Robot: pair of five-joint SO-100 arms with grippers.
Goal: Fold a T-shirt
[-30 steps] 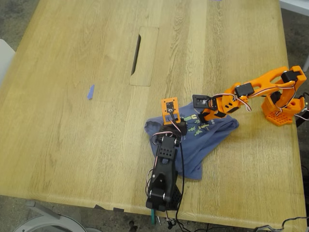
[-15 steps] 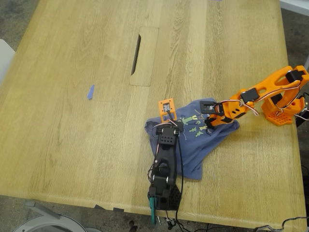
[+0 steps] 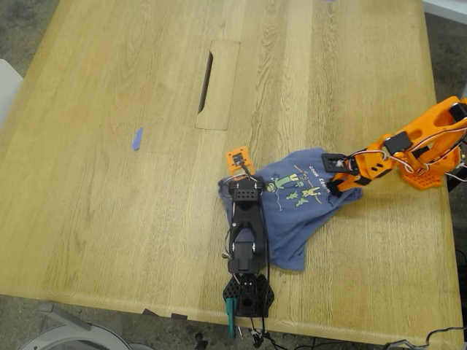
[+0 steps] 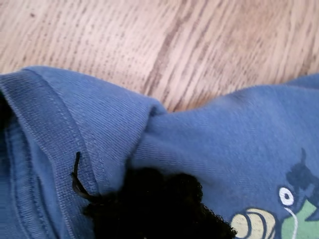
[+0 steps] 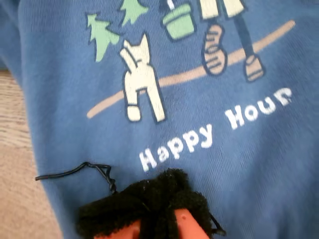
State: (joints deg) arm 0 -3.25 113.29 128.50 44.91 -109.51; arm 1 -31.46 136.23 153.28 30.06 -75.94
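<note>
The T-shirt (image 3: 295, 208) lies rumpled on the counter (image 3: 109, 146). My first pincer (image 3: 244, 182) meets its collar, my second pincer (image 3: 337, 179) its print, seemingly to spread it; closure indeterminable.

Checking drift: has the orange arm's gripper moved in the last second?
Yes. In the exterior view the orange gripper pulled toward that view's right, nearer its base, sliding over the T-shirt.
</note>
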